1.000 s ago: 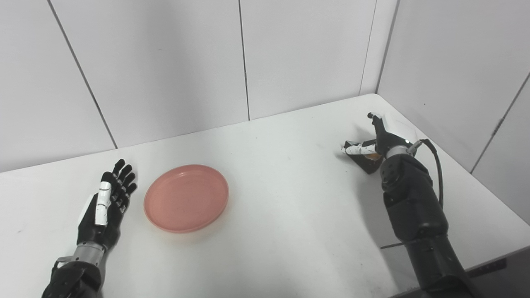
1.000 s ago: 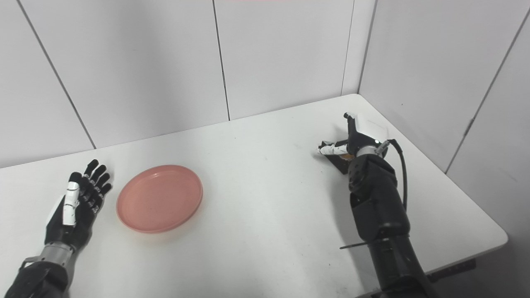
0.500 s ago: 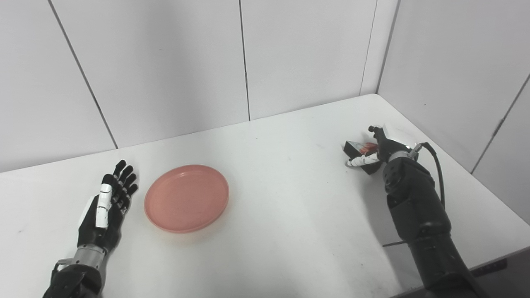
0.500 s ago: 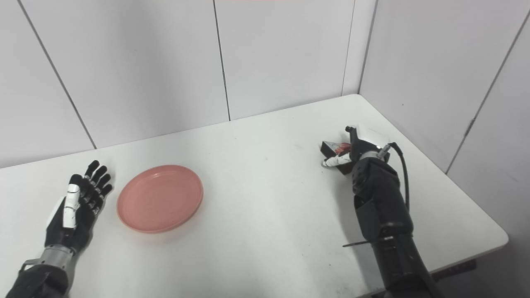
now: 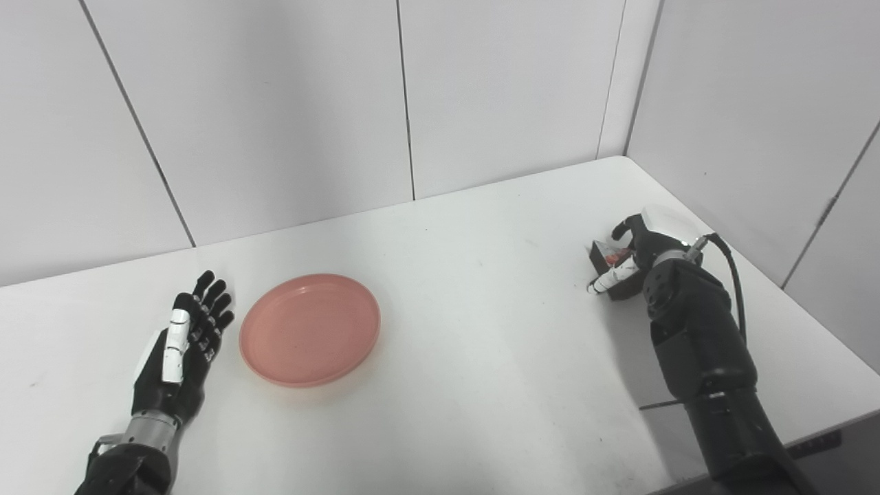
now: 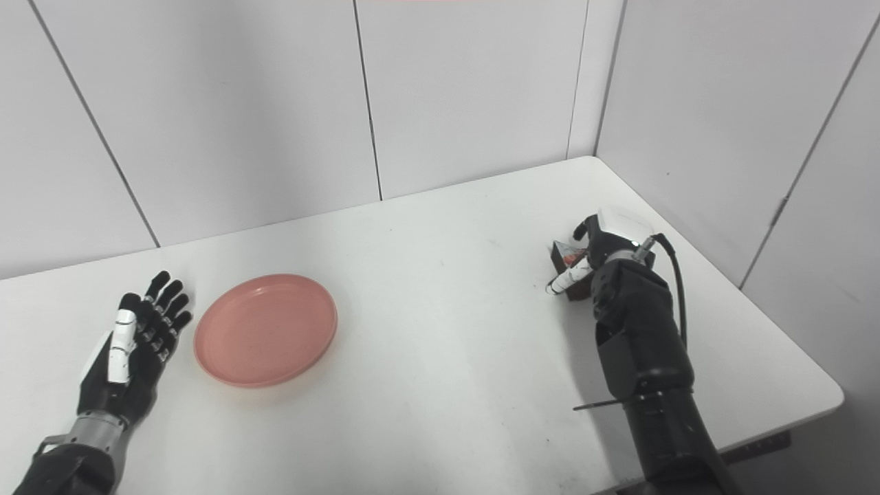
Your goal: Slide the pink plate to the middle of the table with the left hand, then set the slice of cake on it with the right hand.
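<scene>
Left eye view shows my left hand (image 5: pixel 180 344) held on edge at the white worktop (image 5: pixel 481 344), thumb up, fingers spread and holding nothing, just beside the left rim of the pink plate (image 5: pixel 309 328) but apart from it. That plate sits on the left part of the worktop, well short of the middle, and it carries nothing.

Over on the far right, near the wall corner, my right hand (image 5: pixel 629 258) is curled around the slice of cake (image 5: pixel 608 260). It is a dark wedge with a reddish patch on top (I can see only part of it past my own fingers and wrist). My thumb (image 5: pixel 606 280), the white-tipped one, crosses the near side of the slice and my other fingers wrap the far side, so the hand is closed on the cake. Whether the slice rests on the worktop or is just raised off it, I cannot tell. A black cable (image 5: pixel 729 265) loops from my right wrist back along the forearm.
</scene>
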`<state>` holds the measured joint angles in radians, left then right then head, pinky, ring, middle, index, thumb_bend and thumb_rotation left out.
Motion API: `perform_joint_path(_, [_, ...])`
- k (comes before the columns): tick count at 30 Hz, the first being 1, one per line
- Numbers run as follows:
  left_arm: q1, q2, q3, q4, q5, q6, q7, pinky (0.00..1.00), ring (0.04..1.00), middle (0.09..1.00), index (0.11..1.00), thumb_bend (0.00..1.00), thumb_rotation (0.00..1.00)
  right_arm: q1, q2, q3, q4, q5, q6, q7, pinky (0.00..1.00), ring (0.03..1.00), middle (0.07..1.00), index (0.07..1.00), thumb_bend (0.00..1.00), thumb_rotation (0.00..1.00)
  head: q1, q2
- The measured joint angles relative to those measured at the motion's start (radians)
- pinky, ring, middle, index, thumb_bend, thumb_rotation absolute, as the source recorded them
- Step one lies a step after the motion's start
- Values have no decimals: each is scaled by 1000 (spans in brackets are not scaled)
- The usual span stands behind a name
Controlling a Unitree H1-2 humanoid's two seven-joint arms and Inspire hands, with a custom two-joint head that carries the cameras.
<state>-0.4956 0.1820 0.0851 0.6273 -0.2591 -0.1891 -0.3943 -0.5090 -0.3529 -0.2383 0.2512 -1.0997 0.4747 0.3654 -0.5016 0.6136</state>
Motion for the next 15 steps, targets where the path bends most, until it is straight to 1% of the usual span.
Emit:
perform_joint_path(1, [0, -2, 0, -2, 0, 1, 0, 1000, 1000, 1000, 1000, 668, 1000, 6, 3, -1, -3, 8, 0, -23, 317, 413, 477, 496, 530, 0, 3, 2])
perform_joint_path(3, [1, -4, 0, -3, 0, 1, 0, 1000, 1000, 1000, 1000, 673, 1000, 20, 12, -4, -12, 38, 0, -74, 354, 448, 496, 486, 527, 0, 6, 5])
perform_joint_path(4, [1, -4, 0, -3, 0, 1, 0, 1000, 1000, 1000, 1000, 677, 1000, 24, 17, -6, -12, 54, 0, -95, 336, 432, 475, 486, 528, 0, 6, 5])
perform_joint_path(5, [1, -4, 0, -3, 0, 0, 0, 1000, 1000, 1000, 1000, 682, 1000, 28, 20, -6, -13, 65, 0, -113, 287, 382, 433, 489, 527, 0, 12, 8])
perform_joint_path(7, [2, -4, -1, -5, 1, 0, 0, 1000, 1000, 1000, 1000, 689, 1000, 33, 21, -5, -12, 105, 0, -159, 254, 347, 406, 497, 525, 0, 28, 11])
perform_joint_path(8, [3, -4, -1, -8, 1, 1, 0, 1000, 1000, 1000, 1000, 694, 1000, 34, 22, -4, -12, 121, 0, -173, 278, 366, 416, 507, 525, 0, 44, 14])
perform_joint_path(10, [13, -8, -3, -26, 2, 5, 1, 1000, 1000, 1000, 1000, 702, 1000, 34, 20, -4, -12, 167, 0, -206, 302, 390, 447, 506, 527, 0, 49, 14])
perform_joint_path(11, [16, -12, -3, -32, 2, 10, 3, 1000, 1000, 1000, 1000, 704, 1000, 34, 17, -3, -12, 184, 0, -216, 308, 397, 457, 505, 527, 0, 72, 15])
perform_joint_path(12, [18, -18, -4, -39, 4, 16, 7, 1000, 1000, 1000, 1000, 703, 1000, 34, 15, -2, -12, 198, 0, -225, 350, 435, 493, 471, 527, 0, 119, 15])
perform_joint_path(13, [21, -24, -4, -46, 4, 19, 15, 1000, 1000, 1000, 1000, 701, 1000, 34, 12, -1, -12, 220, 0, -229, 356, 440, 498, 467, 527, 0, 120, 15])
perform_joint_path(14, [24, -32, -5, -56, 4, 22, 20, 1000, 1000, 1000, 1000, 689, 1000, 33, 9, -2, -13, 244, 0, -233, 354, 433, 495, 472, 528, 0, 139, 15])
perform_joint_path(15, [26, -39, -7, -63, 4, 25, 21, 1000, 1000, 1000, 1000, 680, 1000, 34, 4, 0, -17, 269, 0, -238, 343, 419, 483, 485, 528, 0, 193, 17])
